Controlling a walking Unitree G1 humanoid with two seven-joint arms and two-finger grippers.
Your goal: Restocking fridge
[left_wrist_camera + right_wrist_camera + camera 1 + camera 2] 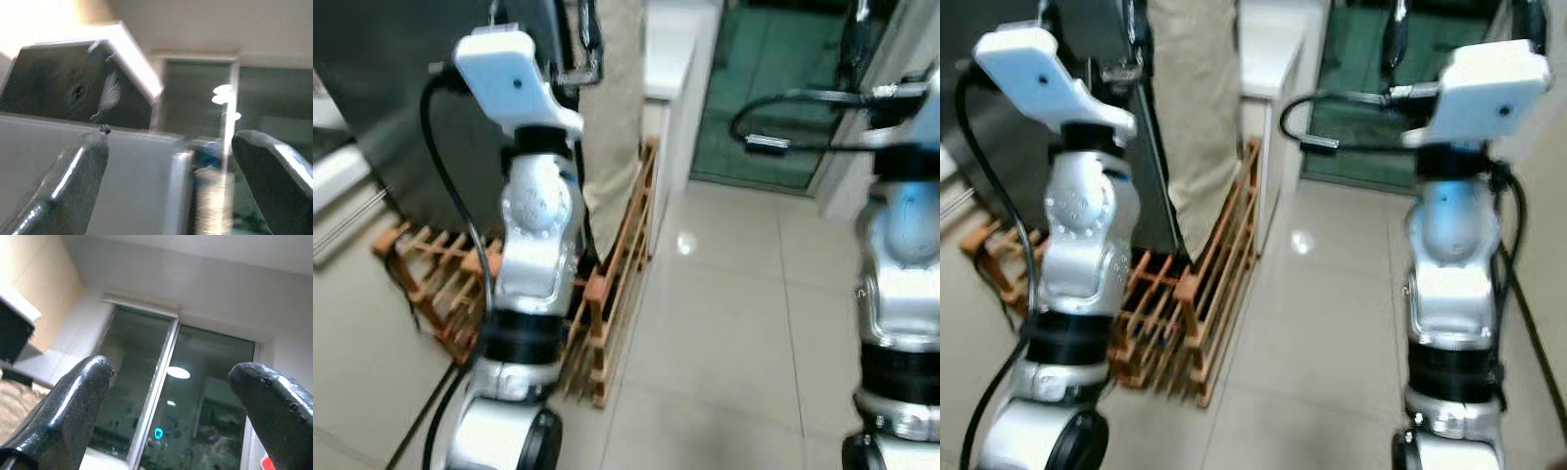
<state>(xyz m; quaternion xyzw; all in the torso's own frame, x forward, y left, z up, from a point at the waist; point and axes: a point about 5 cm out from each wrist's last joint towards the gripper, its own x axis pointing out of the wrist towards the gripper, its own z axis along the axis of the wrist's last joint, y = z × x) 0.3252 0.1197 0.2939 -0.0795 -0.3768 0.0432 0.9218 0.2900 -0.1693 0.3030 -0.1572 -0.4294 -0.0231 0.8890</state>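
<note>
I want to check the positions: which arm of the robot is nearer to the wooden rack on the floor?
Left. The left arm stands right over the wooden rack, overlapping it in view; the right arm is across the tiled floor.

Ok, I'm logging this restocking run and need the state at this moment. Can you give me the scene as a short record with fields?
left gripper: raised, open, holding nothing
right gripper: raised, open, holding nothing
wooden rack: on the tiled floor, ahead of the left arm
cloth: beige, hanging over the rack
glass door: ahead on the right
fridge items: none can be made out
image quality: head views blurred
</note>
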